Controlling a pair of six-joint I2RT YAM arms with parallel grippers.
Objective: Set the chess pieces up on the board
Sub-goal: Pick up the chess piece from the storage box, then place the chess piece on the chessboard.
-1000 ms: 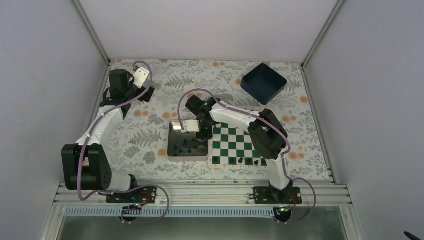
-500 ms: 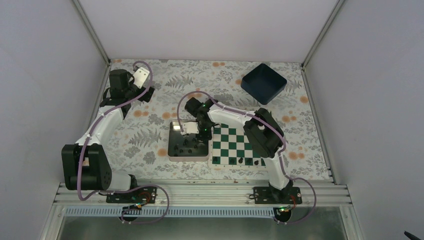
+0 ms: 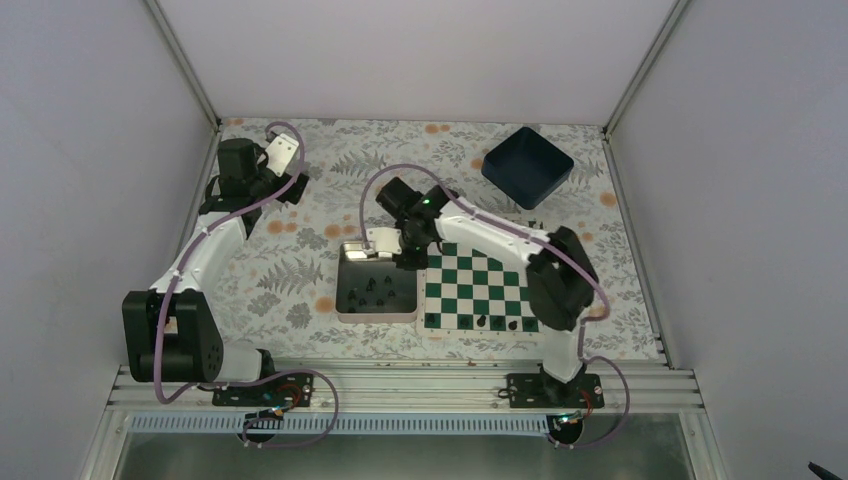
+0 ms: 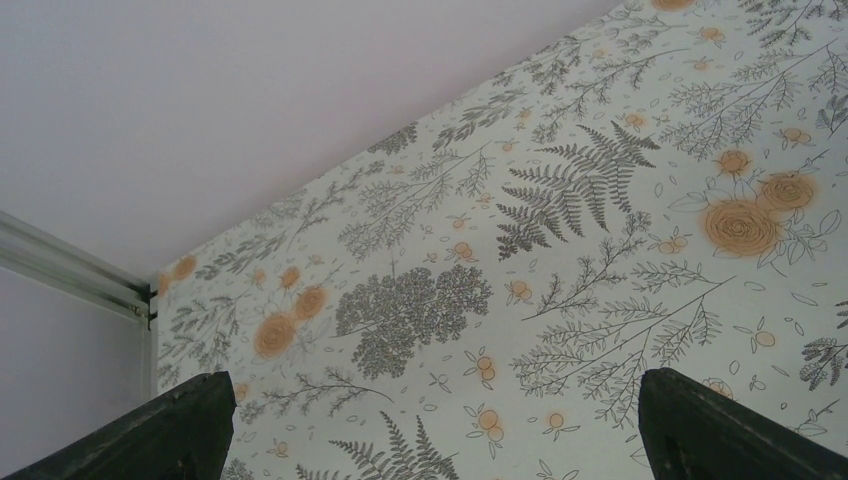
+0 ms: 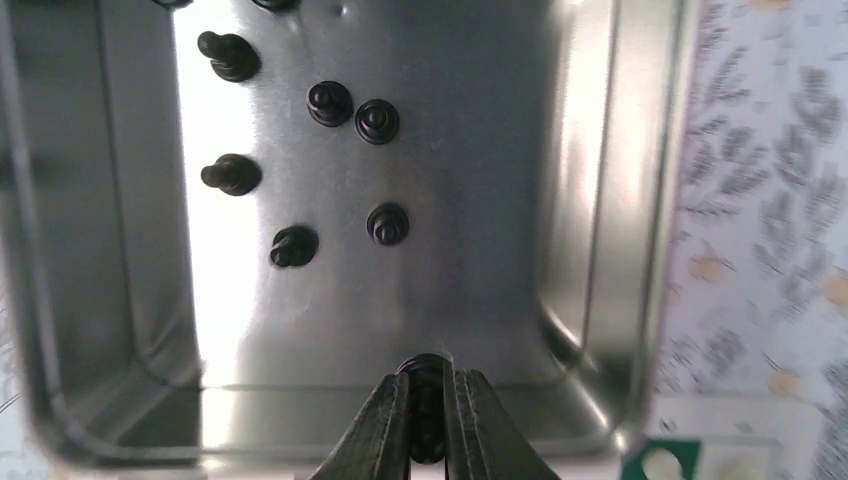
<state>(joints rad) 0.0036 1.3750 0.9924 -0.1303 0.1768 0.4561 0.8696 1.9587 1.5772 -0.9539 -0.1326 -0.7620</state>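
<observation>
Floral tabletop (image 3: 300, 270) with a metal tin (image 3: 345, 312) just left of a green-and-white board (image 3: 475, 285); one piece is being fetched.
Right claw (image 5: 427, 385) hangs over the tin, pinched on one black chess piece (image 5: 427, 410), apart from the loose chess pieces (image 5: 330, 102) on the tin floor. A few pieces (image 3: 484, 322) stand on the board's near row. The next move likely calls for carrying it to a vacant square and lowering gently. Left claw (image 4: 440, 425), spread wide and holding nothing, hovers far left.
</observation>
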